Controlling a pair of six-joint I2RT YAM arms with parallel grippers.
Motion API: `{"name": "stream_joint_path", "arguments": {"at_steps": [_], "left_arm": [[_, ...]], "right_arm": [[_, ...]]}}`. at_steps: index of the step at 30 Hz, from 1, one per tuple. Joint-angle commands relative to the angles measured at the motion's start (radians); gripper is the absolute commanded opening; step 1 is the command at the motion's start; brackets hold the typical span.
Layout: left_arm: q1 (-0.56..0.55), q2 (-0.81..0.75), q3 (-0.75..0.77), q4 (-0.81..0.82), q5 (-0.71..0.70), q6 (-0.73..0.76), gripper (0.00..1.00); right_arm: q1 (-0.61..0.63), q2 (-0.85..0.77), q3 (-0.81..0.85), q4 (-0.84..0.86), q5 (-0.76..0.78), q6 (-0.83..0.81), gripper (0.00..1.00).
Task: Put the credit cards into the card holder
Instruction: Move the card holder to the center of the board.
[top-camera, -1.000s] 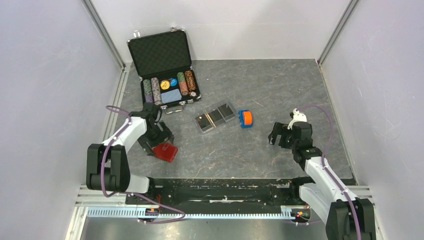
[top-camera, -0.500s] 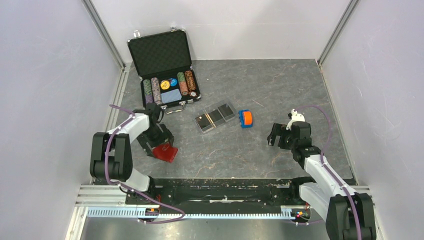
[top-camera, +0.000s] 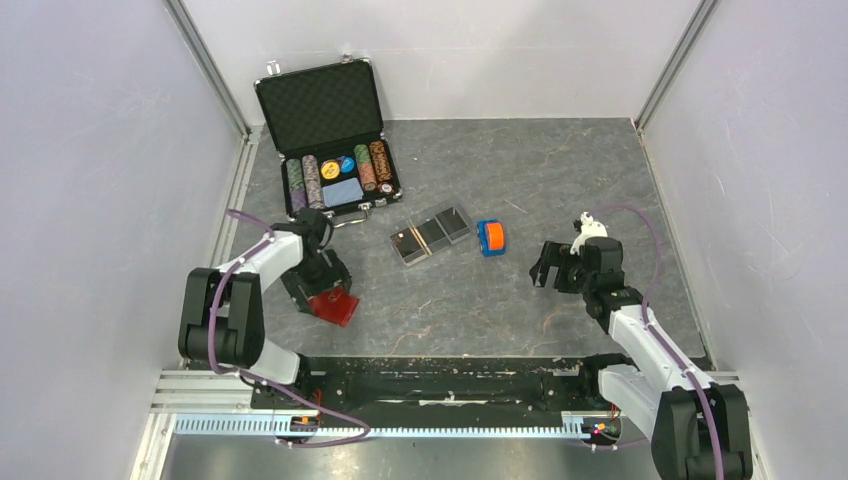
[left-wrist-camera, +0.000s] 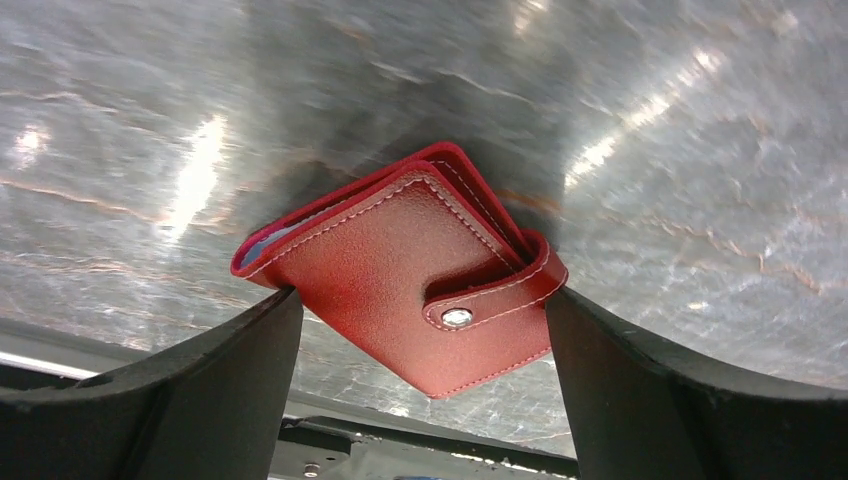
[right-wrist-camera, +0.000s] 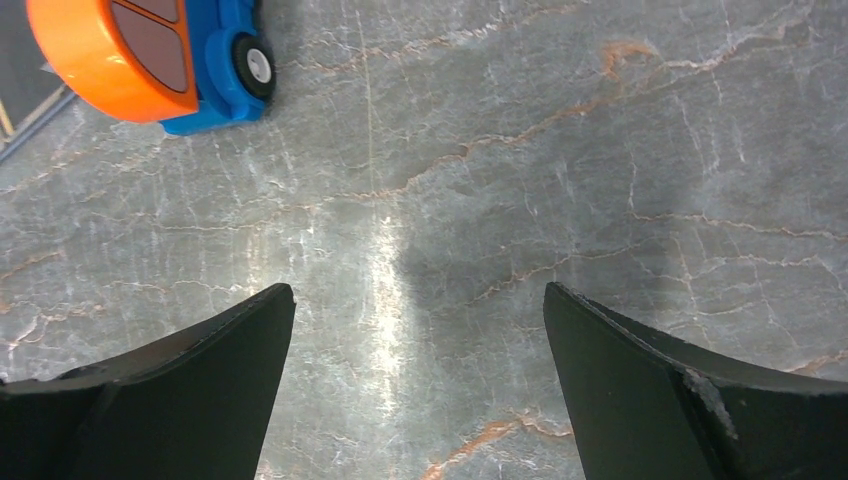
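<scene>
Card holder (top-camera: 432, 232): long axis diagonal, near-left to far-right | left gripper (left-wrist-camera: 420, 295) spread astride wallet (left-wrist-camera: 390, 265) | right gripper (right-wrist-camera: 415, 290) spread, empty

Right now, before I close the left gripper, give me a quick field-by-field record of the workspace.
left gripper: open, one finger on either side of the red wallet
red wallet: lying on the table by the left arm, snap tab fastened
right gripper: open, empty, over bare table near the toy car
card holder: mid-table, between the briefcase and the toy car; contents unclear
credit cards: none seen loose
briefcase: open, far left, chips inside
</scene>
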Motion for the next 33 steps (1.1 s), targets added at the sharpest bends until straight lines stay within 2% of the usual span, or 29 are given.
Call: {"name": "stream_joint_path", "arguments": {"at_steps": [1, 11, 13, 15, 19, 25, 31, 33], "left_arm": [[-0.162, 0.079, -0.018, 0.181, 0.111, 0.017, 0.93], [-0.471, 0.271, 0.214, 0.111, 0.104, 0.061, 0.9], [-0.522, 0.262, 0.25, 0.095, 0.079, 0.065, 0.92], [-0.552, 0.212, 0.255, 0.112, 0.112, 0.071, 0.99], [-0.56, 0.056, 0.188, 0.203, 0.212, 0.036, 1.0], [-0.54, -0.107, 0.079, 0.235, 0.264, -0.037, 1.0], [-0.427, -0.192, -0.115, 0.316, 0.367, -0.129, 1.0], [-0.38, -0.209, -0.196, 0.389, 0.425, -0.167, 1.0]], "right_arm": [[0.0, -0.006, 0.066, 0.021, -0.059, 0.001, 0.98], [-0.001, -0.041, 0.123, -0.013, -0.171, -0.014, 0.98], [0.0, -0.048, 0.134, -0.012, -0.229, -0.023, 0.98], [0.002, -0.053, 0.15, -0.019, -0.276, -0.023, 0.98], [0.061, -0.048, 0.213, -0.026, -0.309, -0.005, 0.98], [0.292, 0.055, 0.308, 0.02, -0.299, 0.054, 0.98], [0.515, 0.215, 0.332, 0.114, -0.26, 0.104, 0.98], [0.582, 0.279, 0.34, 0.143, -0.244, 0.115, 0.91]]}}
